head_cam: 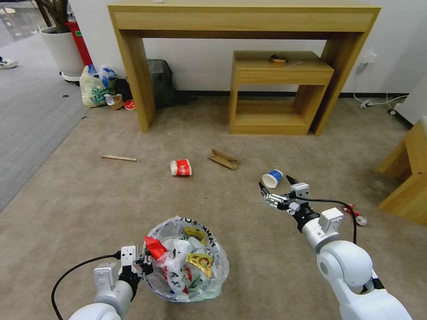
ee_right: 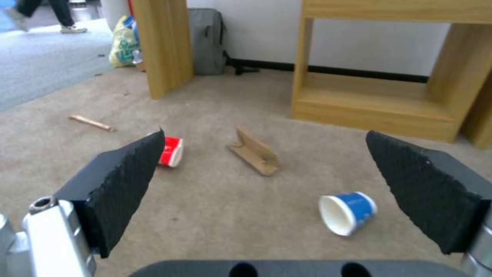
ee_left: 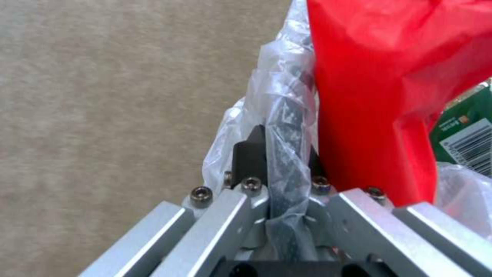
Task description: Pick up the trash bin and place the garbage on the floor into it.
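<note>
Surroundings: a tall wooden console table stands against the wall, with a lower wooden shelf unit tucked under it. A grey backpack leans by the table's left leg, and a yellow-green shopping bag sits further left beside a white planter. Another wooden piece stands at the right edge. Nothing lies between the right gripper and the nearest litter.

Litter on the beige carpet: a wooden stick to the left, a red paper cup on its side, a folded cardboard scrap just right of it, a blue paper cup on its side, and a red wrapper near the right arm.

Left gripper: clenched on the near-left rim of the trash bin; the left wrist view shows the fingers pinching the rim through the translucent liner, with a red wrapper just inside. The bin is packed with wrappers and crumpled plastic.

Right gripper: spread wide, holding nothing and touching nothing. It hangs well above and short of the blue cup. In the right wrist view the blue cup lies on the carpet between the two pads, nearer the right-hand pad, its mouth facing the gripper; the red cup lies partly behind the other pad.
</note>
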{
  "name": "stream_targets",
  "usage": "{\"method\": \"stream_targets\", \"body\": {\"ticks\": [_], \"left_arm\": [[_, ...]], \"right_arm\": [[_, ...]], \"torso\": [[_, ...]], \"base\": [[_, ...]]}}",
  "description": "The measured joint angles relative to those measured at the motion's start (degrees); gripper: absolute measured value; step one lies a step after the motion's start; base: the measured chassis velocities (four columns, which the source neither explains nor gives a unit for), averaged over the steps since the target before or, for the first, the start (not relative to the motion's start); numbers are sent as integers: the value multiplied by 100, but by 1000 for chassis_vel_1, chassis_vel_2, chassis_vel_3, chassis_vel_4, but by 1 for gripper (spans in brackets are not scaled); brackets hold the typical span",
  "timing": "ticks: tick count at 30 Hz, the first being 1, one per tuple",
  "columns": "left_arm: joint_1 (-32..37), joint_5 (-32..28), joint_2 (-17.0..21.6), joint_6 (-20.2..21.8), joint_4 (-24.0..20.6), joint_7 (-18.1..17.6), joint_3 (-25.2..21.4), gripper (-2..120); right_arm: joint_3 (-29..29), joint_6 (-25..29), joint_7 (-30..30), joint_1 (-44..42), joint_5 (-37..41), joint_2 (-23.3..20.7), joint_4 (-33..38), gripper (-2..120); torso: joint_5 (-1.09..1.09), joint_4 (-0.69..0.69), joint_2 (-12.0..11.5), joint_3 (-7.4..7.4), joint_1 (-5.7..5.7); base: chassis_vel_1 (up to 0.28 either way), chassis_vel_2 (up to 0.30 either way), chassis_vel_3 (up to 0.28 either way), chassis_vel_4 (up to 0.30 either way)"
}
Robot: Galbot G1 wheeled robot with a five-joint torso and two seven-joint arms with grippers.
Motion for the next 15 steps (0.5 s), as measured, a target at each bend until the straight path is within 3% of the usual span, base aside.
{"method": "stream_targets", "body": {"ticks": [15], "left_arm": [[103, -34, 12, -26, -27, -2, 47, 0]], "right_arm": [[32, 49, -18, -140, -84, 21, 46, 100]], "torso": [[3, 0, 1, 0, 0]], "base": [[-243, -246, 240, 243]]}}
